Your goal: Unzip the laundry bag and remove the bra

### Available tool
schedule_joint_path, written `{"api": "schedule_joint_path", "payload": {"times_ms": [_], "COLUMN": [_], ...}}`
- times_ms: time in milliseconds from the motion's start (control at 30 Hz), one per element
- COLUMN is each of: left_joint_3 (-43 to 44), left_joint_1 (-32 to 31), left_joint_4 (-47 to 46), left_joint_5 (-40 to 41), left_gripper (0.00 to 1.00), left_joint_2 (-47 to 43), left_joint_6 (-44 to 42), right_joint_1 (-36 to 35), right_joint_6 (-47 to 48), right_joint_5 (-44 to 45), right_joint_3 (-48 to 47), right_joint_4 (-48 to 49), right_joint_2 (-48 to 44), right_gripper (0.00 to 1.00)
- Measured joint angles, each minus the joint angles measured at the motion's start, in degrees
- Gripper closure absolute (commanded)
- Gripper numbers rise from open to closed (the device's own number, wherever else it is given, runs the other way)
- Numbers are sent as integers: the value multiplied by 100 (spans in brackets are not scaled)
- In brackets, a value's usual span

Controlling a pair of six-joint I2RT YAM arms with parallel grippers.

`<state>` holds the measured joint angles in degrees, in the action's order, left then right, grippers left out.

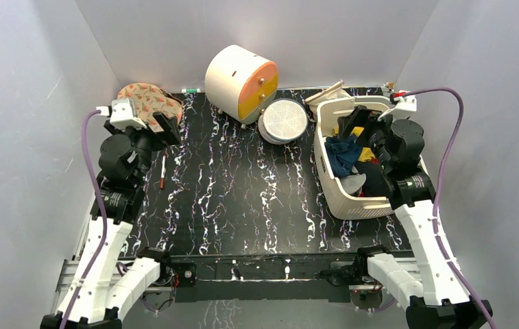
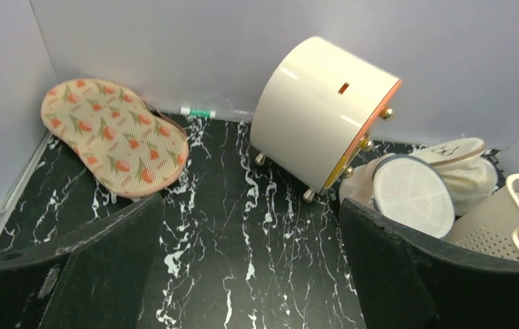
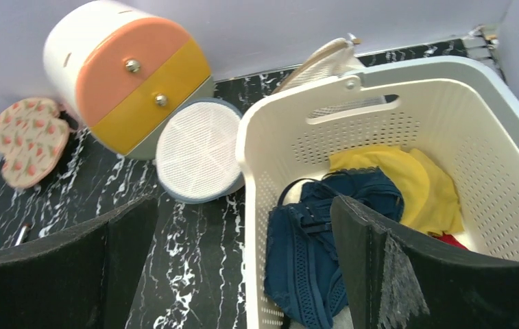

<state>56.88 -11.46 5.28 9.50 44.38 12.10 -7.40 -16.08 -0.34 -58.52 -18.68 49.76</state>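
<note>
Fingers first: the left fingers (image 2: 99, 274) are spread wide with nothing between them, hovering over the back-left part of the table (image 1: 243, 199). The right fingers (image 3: 407, 274) are just as wide and just as empty, hanging above the basket (image 1: 334, 200). So nobody's holding anything, and the task looks like it hasn't really begun.

Meanwhile the laundry bag (image 1: 283, 120) isn't lying flat. It's propped up on its edge, leaning back against the drawer cabinet (image 1: 240, 82) and sitting just beside the basket, with its mesh face turned toward the arms. It looks closed to me, but I can't make out the zipper pull in any view.

The bra seems to be in the basket. My guess is it's the dark blue garment with the straps. The yellow cloth (image 3: 407, 178) in the basket isn't the bra, but the right arm hanging over them both seems well placed.

If I had to call it, the right arm is the nearer one to the bag. Since it's round and only leaning there, a push could roll it or tip it over. I'd want one arm pinning it down while the other works the zipper.
</note>
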Motion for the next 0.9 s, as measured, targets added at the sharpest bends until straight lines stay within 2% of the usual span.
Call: {"api": "schedule_joint_path", "payload": {"times_ms": [400, 700, 900], "left_joint_3": [-529, -487, 122], "left_joint_1": [-610, -1143, -1239], "left_joint_4": [-459, -796, -1019], "left_joint_5": [352, 310, 227], "left_gripper": [2, 2, 2], "left_joint_2": [680, 1043, 1532], "left_joint_6": [42, -7, -168], "right_joint_1": [219, 282, 304], "right_joint_6": [-238, -708, -857], "right_joint_5": [800, 739, 160], "right_joint_3": [24, 90, 81], "right_joint_4": [11, 98, 129], "right_joint_2": [116, -120, -267], "right_gripper": [2, 2, 2]}}
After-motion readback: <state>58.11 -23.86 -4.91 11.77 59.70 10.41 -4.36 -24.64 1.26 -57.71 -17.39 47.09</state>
